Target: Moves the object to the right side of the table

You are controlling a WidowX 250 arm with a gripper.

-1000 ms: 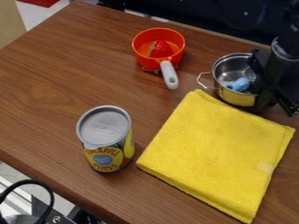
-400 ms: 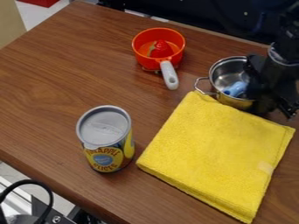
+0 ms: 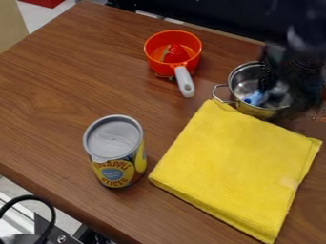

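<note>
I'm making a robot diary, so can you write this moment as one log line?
end effector: at metal pot | blue thing: inside pot | can: upright | yellow towel: folded | strawberry: in orange pan

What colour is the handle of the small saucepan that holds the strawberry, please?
The handle is light grey, seen best in the camera view.

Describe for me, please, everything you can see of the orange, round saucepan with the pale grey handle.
The orange, round saucepan looks plastic, with a glossy wall and an open top. Its pale grey handle, pierced by a hole near the tip, points toward the camera and slightly right. It sits upright on the brown wood-grain table, left of the silvery metal pot and apart from it. Inside lies a red strawberry-like item with some green.
</note>
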